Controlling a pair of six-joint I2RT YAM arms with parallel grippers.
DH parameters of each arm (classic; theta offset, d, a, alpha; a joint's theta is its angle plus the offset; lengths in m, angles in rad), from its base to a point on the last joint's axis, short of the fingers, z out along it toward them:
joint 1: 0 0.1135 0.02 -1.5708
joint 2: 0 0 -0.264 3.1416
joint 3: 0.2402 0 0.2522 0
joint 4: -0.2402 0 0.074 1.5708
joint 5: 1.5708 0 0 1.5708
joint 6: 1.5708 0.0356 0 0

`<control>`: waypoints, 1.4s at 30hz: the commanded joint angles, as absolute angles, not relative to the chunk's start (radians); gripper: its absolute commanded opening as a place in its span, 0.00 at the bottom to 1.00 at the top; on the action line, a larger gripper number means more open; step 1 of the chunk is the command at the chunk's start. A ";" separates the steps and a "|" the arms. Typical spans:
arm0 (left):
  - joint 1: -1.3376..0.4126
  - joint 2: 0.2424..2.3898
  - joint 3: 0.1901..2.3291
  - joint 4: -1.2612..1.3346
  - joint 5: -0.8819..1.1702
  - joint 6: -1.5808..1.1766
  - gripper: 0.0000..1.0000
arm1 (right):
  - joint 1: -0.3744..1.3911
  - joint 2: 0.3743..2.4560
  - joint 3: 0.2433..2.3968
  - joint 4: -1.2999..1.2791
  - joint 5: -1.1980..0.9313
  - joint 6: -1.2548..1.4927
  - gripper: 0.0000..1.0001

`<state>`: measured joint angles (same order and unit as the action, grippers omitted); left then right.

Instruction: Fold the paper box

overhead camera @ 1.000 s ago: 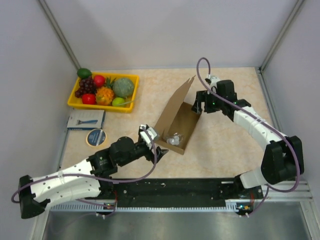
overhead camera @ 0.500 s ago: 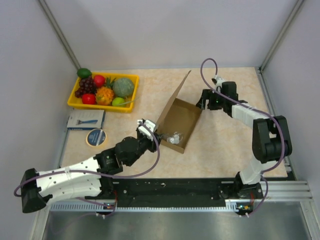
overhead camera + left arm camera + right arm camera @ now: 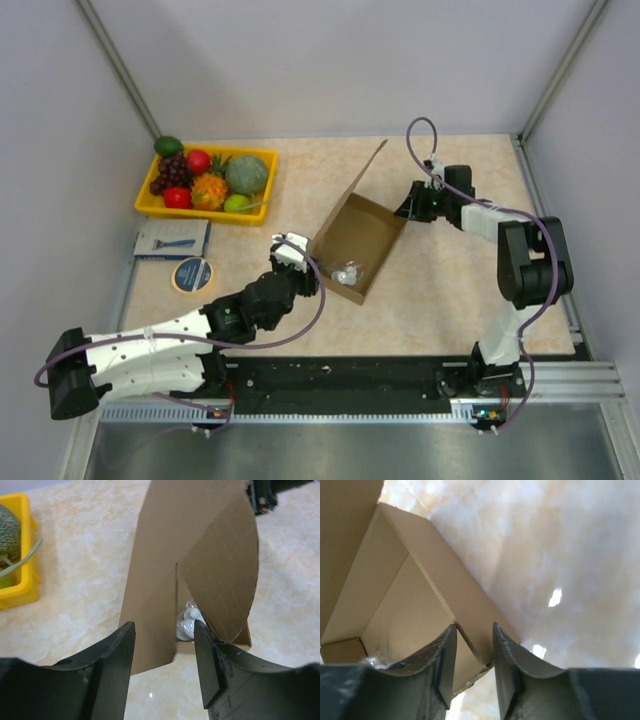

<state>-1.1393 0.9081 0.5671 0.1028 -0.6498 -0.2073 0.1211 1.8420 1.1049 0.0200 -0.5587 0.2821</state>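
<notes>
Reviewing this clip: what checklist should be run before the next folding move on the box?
1. Right jaws on the paper box right wall: not yet, they are still closing on it.
2. Left jaws gripping the near-left corner: cannot tell; they straddle the cardboard but stand apart.
3. Lid flap raised: ok, standing tilted.
4. Interior free of loose things: not ok, a small clear-wrapped item lies inside.
5. Yellow tray clear of the box: ok, apart.

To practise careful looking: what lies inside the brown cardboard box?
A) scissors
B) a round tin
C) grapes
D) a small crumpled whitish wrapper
D: a small crumpled whitish wrapper lies at the near end inside the paper box.
</notes>
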 commanded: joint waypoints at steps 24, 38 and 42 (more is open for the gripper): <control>-0.632 1.032 0.788 0.022 -0.034 -0.166 0.82 | 0.227 1.273 0.696 -0.081 -0.261 0.456 0.44; -0.569 1.127 0.920 -0.063 0.027 -0.155 0.82 | 0.184 1.192 0.749 0.185 -0.222 0.005 0.76; -0.549 1.146 0.945 -0.081 0.043 -0.146 0.82 | 0.143 1.204 0.735 0.331 -0.357 -0.106 0.77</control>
<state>-0.5682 1.1381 0.8883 -0.0757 -0.0021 -0.1654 0.1776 1.2182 0.7277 0.1196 -0.2253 0.0582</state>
